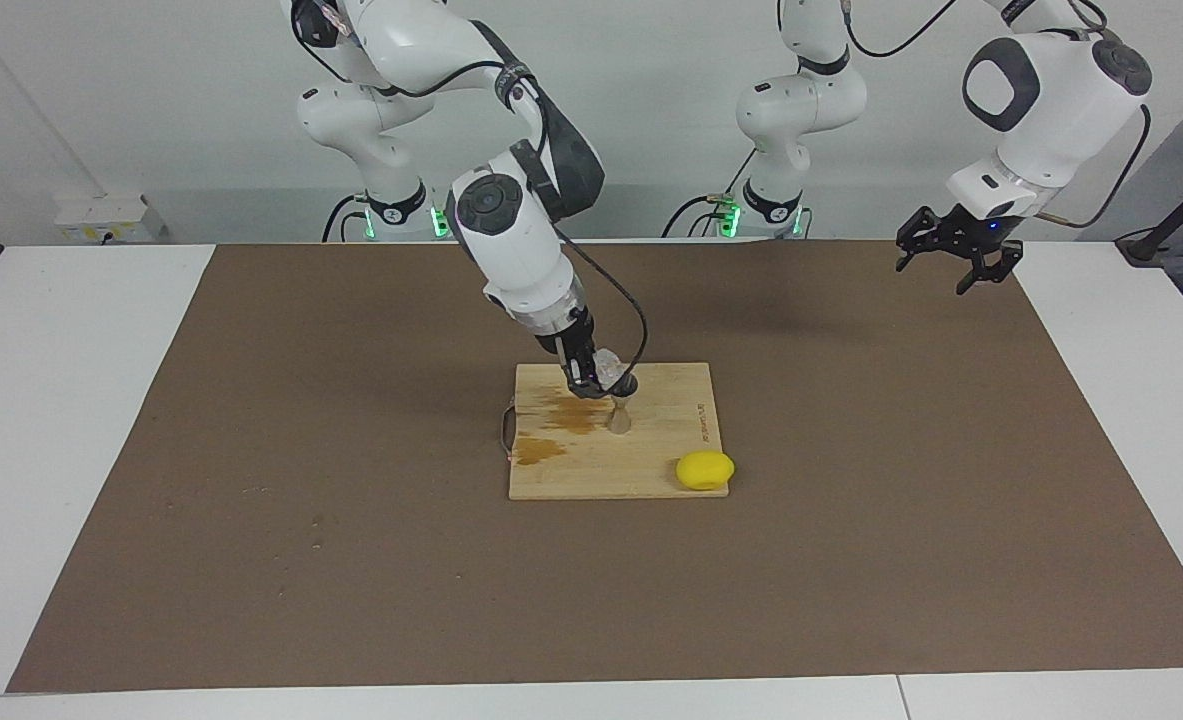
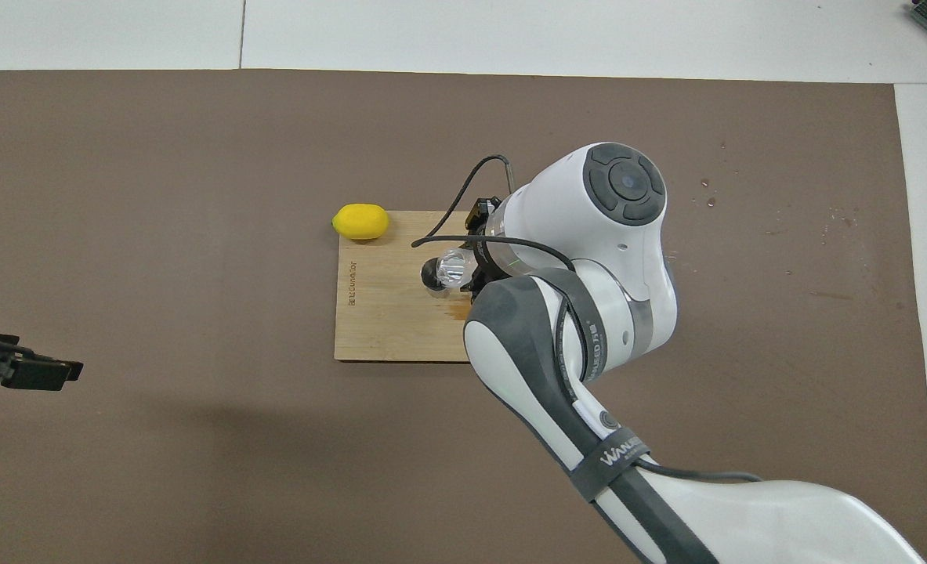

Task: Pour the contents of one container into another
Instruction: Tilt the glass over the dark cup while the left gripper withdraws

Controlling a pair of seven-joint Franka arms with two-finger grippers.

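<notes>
The glass tumbler point(image 1: 608, 368) is being held tight by the right gripper point(image 1: 591, 378) and tipped over the metal jigger point(image 1: 619, 414), which is standing on the wooden board point(image 1: 651, 470). More drink could be spilled, because the jigger's mouth is small and the glass is being tipped a lot. Brown wet spots point(image 1: 576, 418) are already lying on the board beside the jigger. What is inside either cup cannot be seen. A lemon point(image 1: 705, 470) is lying at the board's corner. The left gripper point(image 1: 954, 250) is being kept wide open and empty, moving over the mat point(image 1: 251, 500).
</notes>
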